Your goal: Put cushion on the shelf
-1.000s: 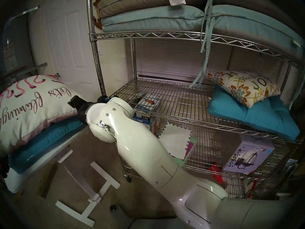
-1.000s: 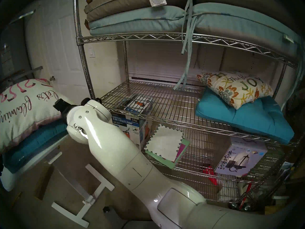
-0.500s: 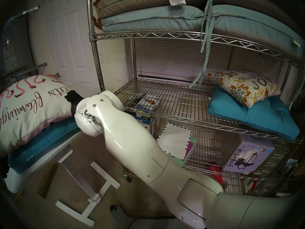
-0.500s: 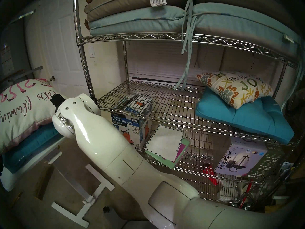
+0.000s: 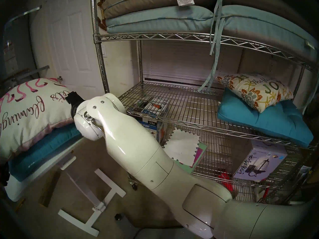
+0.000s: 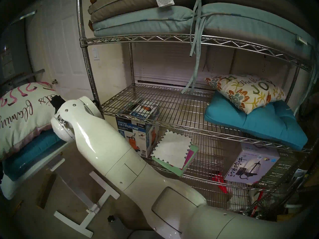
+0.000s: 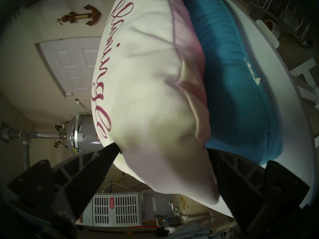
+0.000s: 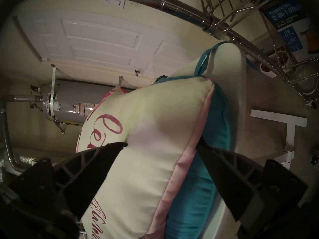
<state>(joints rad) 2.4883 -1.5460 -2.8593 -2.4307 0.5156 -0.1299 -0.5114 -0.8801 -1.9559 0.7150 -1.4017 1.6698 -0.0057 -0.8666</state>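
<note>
A white cushion with pink script lies on a teal cushion on the small white table at the left. My right gripper is open at the cushion's near right corner. In the right wrist view one finger lies on the top face and the other sits between the white cushion and the teal one. My left gripper is open and straddles another corner of the white cushion; it is out of the head views. The chrome wire shelf stands to the right.
On the shelf's middle tier a floral "JOY" cushion rests on a teal cushion at the right. Light blue and tan cushions fill the top tier. A pump box and a lantern box sit on the lower tier.
My right arm has swung left and pushed its gripper onto the white cushion's corner. The cushions and shelf have not moved.
</note>
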